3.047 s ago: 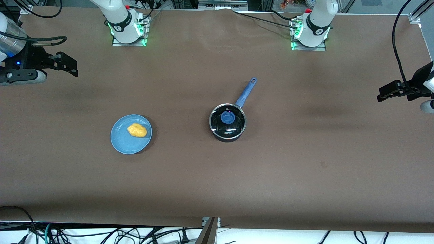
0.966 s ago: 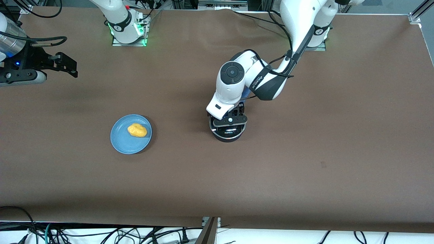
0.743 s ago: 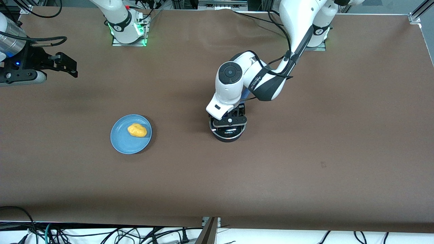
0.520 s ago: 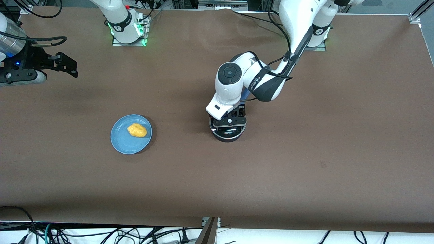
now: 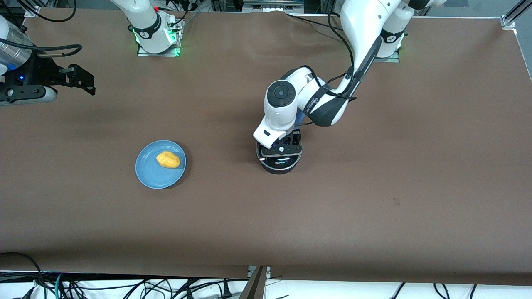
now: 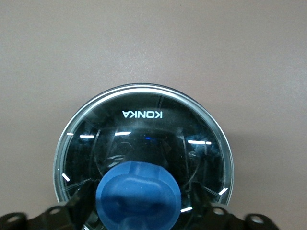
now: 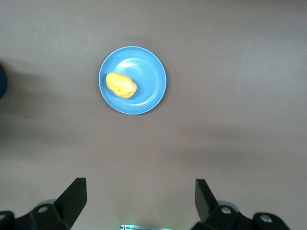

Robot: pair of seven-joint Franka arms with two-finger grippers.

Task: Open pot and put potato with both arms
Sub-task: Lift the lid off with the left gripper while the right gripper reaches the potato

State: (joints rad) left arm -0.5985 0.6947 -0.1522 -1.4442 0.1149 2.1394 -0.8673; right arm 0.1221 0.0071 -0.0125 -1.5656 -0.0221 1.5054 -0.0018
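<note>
The black pot (image 5: 278, 165) stands mid-table with its glass lid (image 6: 144, 127) on; the left arm hides its blue handle. My left gripper (image 5: 281, 148) is low over the lid, open, with a finger on each side of the blue knob (image 6: 138, 191). The left wrist view shows the same gripper (image 6: 139, 208). The yellow-orange potato (image 5: 168, 159) lies on a blue plate (image 5: 151, 176) toward the right arm's end. My right gripper (image 5: 81, 79) waits high over that end of the table, open and empty. The right wrist view shows this gripper (image 7: 139, 201), the potato (image 7: 121, 85) and the plate (image 7: 151, 93).
The two arm bases (image 5: 157, 39) with green lights stand along the table edge farthest from the front camera. Cables (image 5: 124, 286) hang below the nearest edge. Bare brown table (image 5: 374, 199) lies around the pot and the plate.
The left arm swung in from its end of the table to over the pot. In the last second its gripper settled slightly lower around the knob. The right arm has not moved.
</note>
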